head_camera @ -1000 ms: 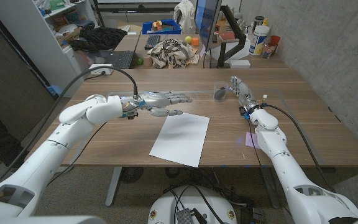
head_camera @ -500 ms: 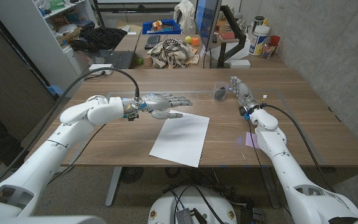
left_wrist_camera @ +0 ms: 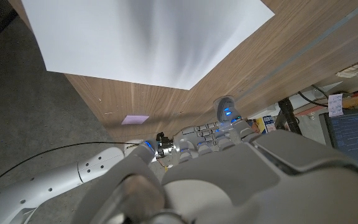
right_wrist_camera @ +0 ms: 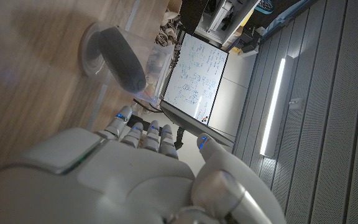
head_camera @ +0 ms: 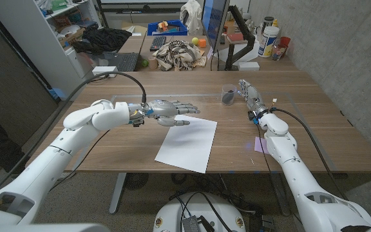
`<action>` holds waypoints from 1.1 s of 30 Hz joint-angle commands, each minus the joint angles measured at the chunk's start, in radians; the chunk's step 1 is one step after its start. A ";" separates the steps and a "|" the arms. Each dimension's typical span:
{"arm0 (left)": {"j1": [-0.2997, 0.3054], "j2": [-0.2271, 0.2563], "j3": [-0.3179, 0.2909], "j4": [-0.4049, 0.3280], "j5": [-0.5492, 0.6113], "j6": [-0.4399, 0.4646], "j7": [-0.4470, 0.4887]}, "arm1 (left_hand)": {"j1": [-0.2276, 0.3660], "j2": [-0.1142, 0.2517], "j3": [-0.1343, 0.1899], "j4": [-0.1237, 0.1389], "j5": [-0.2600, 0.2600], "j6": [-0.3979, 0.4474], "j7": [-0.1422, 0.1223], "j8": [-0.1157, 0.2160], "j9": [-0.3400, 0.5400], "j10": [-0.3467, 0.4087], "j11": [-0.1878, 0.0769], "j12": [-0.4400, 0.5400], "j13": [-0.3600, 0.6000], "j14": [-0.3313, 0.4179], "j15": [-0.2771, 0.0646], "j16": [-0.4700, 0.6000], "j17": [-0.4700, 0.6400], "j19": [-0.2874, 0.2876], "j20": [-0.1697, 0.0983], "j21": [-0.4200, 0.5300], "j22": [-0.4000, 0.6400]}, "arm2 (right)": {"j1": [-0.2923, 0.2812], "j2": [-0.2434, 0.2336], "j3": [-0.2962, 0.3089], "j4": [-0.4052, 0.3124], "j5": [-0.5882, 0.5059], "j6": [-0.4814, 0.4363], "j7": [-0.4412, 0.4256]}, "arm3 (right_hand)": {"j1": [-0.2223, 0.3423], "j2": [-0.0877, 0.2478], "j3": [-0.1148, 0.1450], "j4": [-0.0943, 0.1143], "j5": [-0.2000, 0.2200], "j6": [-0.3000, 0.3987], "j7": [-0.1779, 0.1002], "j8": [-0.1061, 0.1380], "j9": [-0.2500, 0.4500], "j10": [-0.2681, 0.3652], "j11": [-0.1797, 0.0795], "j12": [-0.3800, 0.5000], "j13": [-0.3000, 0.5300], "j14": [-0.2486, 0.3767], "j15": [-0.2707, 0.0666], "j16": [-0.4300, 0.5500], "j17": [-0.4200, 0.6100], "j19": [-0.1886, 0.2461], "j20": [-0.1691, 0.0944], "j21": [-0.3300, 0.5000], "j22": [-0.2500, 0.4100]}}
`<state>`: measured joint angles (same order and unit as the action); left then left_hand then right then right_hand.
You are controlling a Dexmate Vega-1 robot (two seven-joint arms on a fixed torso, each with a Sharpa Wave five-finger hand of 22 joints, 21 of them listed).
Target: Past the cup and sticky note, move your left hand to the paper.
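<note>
Above the paper's [head_camera: 187, 143] far edge hovers the left hand [head_camera: 170, 109].

Wooden table [head_camera: 314, 132], cluttered shelves [head_camera: 66, 16], monitor [head_camera: 212, 26]

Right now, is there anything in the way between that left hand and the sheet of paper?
Nothing visible. The left hand hovers open above the paper's far edge, only air between them. The cup stands off by the right hand, and the sticky note lies further right.
</note>
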<state>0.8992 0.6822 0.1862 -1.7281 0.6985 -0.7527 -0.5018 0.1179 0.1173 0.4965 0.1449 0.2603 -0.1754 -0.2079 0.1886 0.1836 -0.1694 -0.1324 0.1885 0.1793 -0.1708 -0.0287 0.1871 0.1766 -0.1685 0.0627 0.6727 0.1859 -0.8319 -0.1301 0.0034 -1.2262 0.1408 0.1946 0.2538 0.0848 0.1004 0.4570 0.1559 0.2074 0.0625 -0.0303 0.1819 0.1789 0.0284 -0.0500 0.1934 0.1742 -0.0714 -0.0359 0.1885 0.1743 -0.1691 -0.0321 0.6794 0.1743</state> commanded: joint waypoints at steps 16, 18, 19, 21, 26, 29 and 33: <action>0.020 0.016 0.014 -0.046 0.050 0.032 -0.016 | 0.037 0.033 0.021 -0.017 0.005 -0.039 -0.012 0.003 0.005 -0.035 -0.006 -0.001 0.003 -0.072 -0.033 -0.005 0.000 -0.206 0.000 -0.010 0.004 | -0.006 -0.004 0.002 -0.004 0.006 -0.001 0.005 | 0.003 0.087 0.004 -0.005 0.005 -0.001 0.003 0.006 0.004 -0.001 -0.007 0.006 0.004 -0.002 -0.052 0.003 0.002 -0.007 -0.123 -0.004 0.006; 0.021 0.018 0.014 -0.050 0.056 0.031 -0.013 | 0.040 0.034 0.024 -0.019 0.005 -0.040 -0.011 0.003 0.005 -0.036 -0.005 -0.001 0.003 -0.073 -0.032 -0.005 0.000 -0.207 0.001 -0.011 0.004 | -0.006 -0.004 0.002 -0.004 0.006 0.000 0.006 | 0.003 0.087 0.004 -0.005 0.005 -0.001 0.003 0.006 0.004 -0.002 -0.008 0.006 0.004 -0.002 -0.052 0.003 0.002 -0.007 -0.123 -0.005 0.006; 0.022 0.019 0.014 -0.052 0.059 0.033 -0.013 | 0.042 0.034 0.025 -0.020 0.005 -0.041 -0.011 0.003 0.005 -0.036 -0.005 -0.001 0.003 -0.073 -0.031 -0.005 0.000 -0.208 0.002 -0.012 0.004 | -0.006 -0.004 0.002 -0.003 0.006 0.001 0.006 | 0.003 0.087 0.004 -0.005 0.006 -0.001 0.003 0.006 0.004 -0.002 -0.007 0.006 0.004 -0.002 -0.052 0.003 0.002 -0.007 -0.123 -0.005 0.006; 0.022 0.021 0.017 -0.055 0.062 0.035 -0.016 | 0.044 0.035 0.026 -0.021 0.005 -0.042 -0.011 0.002 0.005 -0.038 -0.006 -0.002 0.003 -0.075 -0.031 -0.005 0.000 -0.209 0.003 -0.012 0.004 | -0.006 -0.004 0.002 -0.003 0.007 0.002 0.007 | 0.003 0.087 0.005 -0.005 0.006 -0.001 0.003 0.006 0.004 -0.002 -0.007 0.006 0.004 -0.003 -0.052 0.003 0.002 -0.006 -0.123 -0.006 0.006; 0.027 0.027 0.020 -0.069 0.090 0.036 -0.008 | 0.048 0.035 0.029 -0.022 0.004 -0.044 -0.011 0.002 0.005 -0.040 -0.007 -0.002 0.003 -0.078 -0.031 -0.005 0.000 -0.214 0.008 -0.015 0.004 | -0.009 -0.005 0.003 -0.007 0.009 0.000 0.007 | 0.003 0.088 0.005 -0.005 0.006 -0.002 0.004 0.006 0.004 -0.003 -0.006 0.006 0.004 -0.002 -0.052 0.003 0.002 -0.006 -0.123 -0.007 0.006; 0.029 0.033 0.023 -0.080 0.114 0.037 -0.005 | 0.051 0.036 0.031 -0.023 0.003 -0.047 -0.012 0.002 0.005 -0.044 -0.006 -0.003 0.003 -0.079 -0.031 -0.005 0.001 -0.215 0.013 -0.016 0.005 | -0.012 -0.006 0.005 -0.008 0.012 0.001 0.010 | 0.003 0.087 0.005 -0.005 0.006 -0.002 0.003 0.006 0.004 -0.003 -0.005 0.006 0.004 -0.003 -0.052 0.003 0.002 -0.005 -0.124 -0.007 0.006; 0.033 0.037 0.024 -0.090 0.121 0.044 -0.007 | 0.053 0.036 0.032 -0.023 0.003 -0.049 -0.012 0.001 0.005 -0.047 -0.007 -0.003 0.003 -0.083 -0.030 -0.005 0.001 -0.217 0.016 -0.017 0.005 | -0.013 -0.006 0.005 -0.006 0.014 0.002 0.012 | 0.003 0.087 0.005 -0.005 0.006 -0.003 0.003 0.006 0.004 -0.004 -0.009 0.005 0.004 -0.003 -0.051 0.003 0.002 -0.004 -0.123 -0.008 0.006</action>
<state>0.9227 0.7069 0.2047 -1.7900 0.7792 -0.7200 -0.5150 0.1575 0.1305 0.5200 0.1213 0.2603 -0.1778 -0.2101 0.1886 0.1836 -0.1727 -0.1357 0.1886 0.1792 -0.1708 -0.0287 0.1871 0.1768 -0.1740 0.0680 0.6578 0.1885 -0.8396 -0.1343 0.0064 -1.2310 0.1493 0.1942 0.2606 0.0848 0.1004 0.4570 0.1559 0.2074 0.0624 -0.0302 0.1819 0.1789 0.0284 -0.0500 0.1934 0.1742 -0.0715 -0.0359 0.1885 0.1743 -0.1690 -0.0321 0.6729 0.1743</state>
